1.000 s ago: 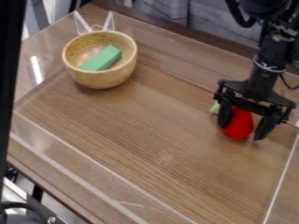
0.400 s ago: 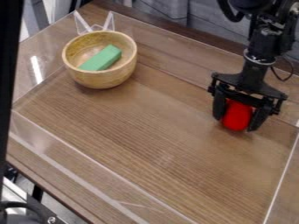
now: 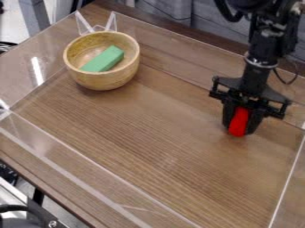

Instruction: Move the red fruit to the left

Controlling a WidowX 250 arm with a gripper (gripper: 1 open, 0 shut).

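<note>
gripper (image 3: 244,121) pointing straight down, jaws drawn in w/ the red fruit (image 3: 241,121) right btwn them, looks pinched. wooden bowl (image 3: 102,61) far left, open tabletop (image 3: 143,134) btwn.

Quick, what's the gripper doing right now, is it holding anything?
Gripper: closed around the red fruit, fingers on either side of it, at the right side of the table.
</note>
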